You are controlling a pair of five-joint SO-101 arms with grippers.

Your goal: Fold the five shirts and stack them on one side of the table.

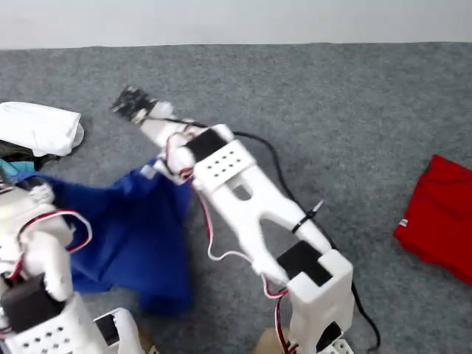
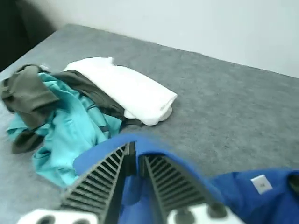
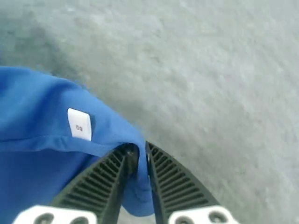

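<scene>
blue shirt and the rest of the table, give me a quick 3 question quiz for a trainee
1. True or false: the left pincer and the right pincer are each shut on the blue shirt.
2. The red shirt is: A in a pincer; B draped over an arm; C lying alone, apart from the other shirts.
3. Which shirt lies folded beside the heap of the teal shirt and the dark grey shirt?

Key: 1 true; 2 C; 3 the white shirt.

Grey carpeted table (image 1: 354, 110); plain white wall (image 1: 236, 18)
</scene>
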